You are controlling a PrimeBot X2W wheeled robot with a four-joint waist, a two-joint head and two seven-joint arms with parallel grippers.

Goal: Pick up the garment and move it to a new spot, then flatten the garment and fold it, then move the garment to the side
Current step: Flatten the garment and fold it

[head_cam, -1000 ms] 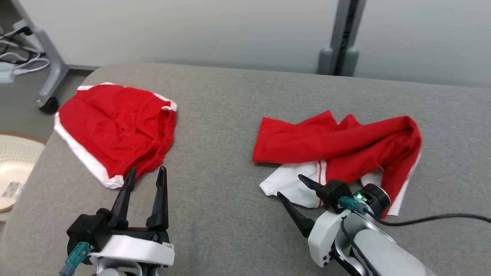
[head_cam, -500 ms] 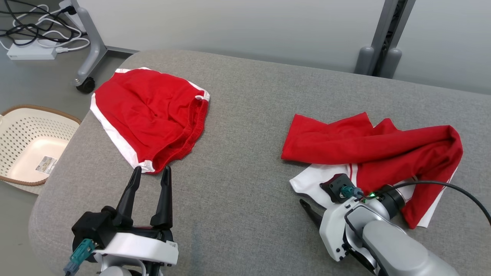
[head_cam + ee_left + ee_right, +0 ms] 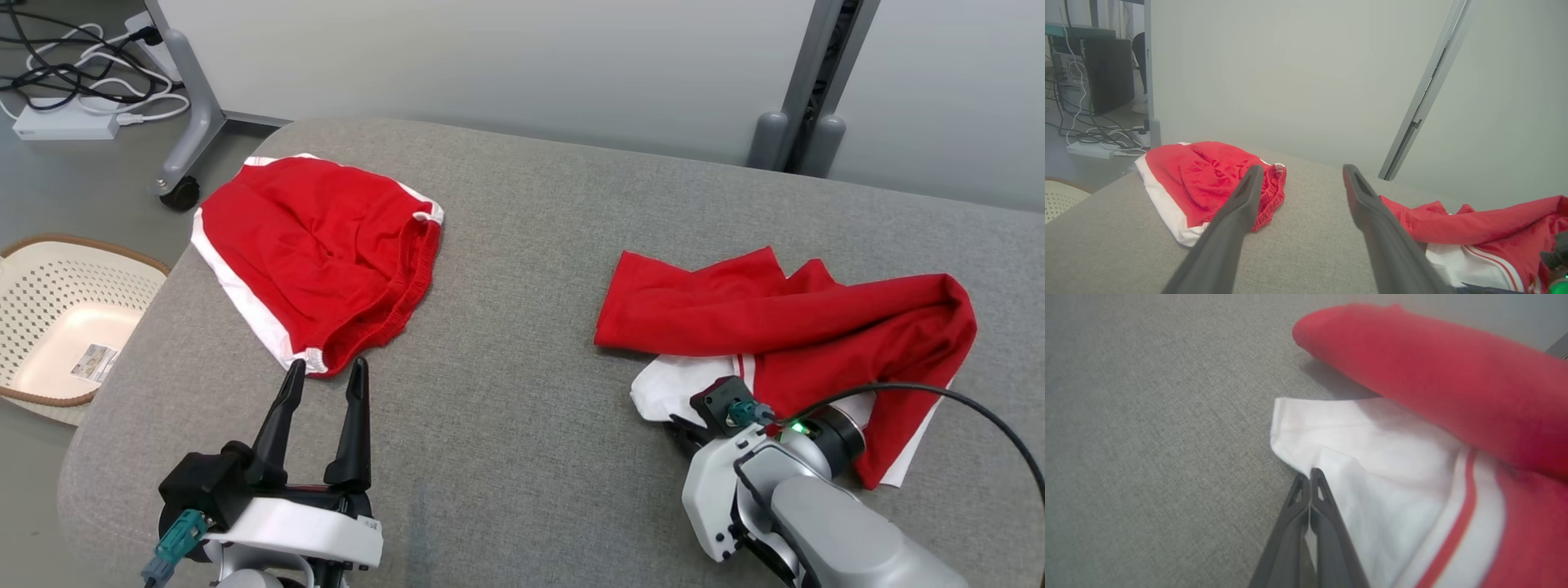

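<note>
While tight on garment (image 3: 1396,457) edge, right hand (image 3: 1310,474)

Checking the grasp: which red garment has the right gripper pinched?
The crumpled red-and-white garment on the right: the right gripper is shut on its white corner. The shorts lie ungripped.

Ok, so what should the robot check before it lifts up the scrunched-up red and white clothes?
1. Right gripper shut on the garment's white corner: ok.
2. Enough cloth in the pinch: cannot tell; the fingers close right at the edge.
3. Left gripper open and away from the garment: ok.
4. Red shorts lying apart from the garment: ok.
5. Garment flat: not ok, it is bunched up.
6. Black cable free of the cloth: cannot tell; it crosses over the garment's edge.
</note>
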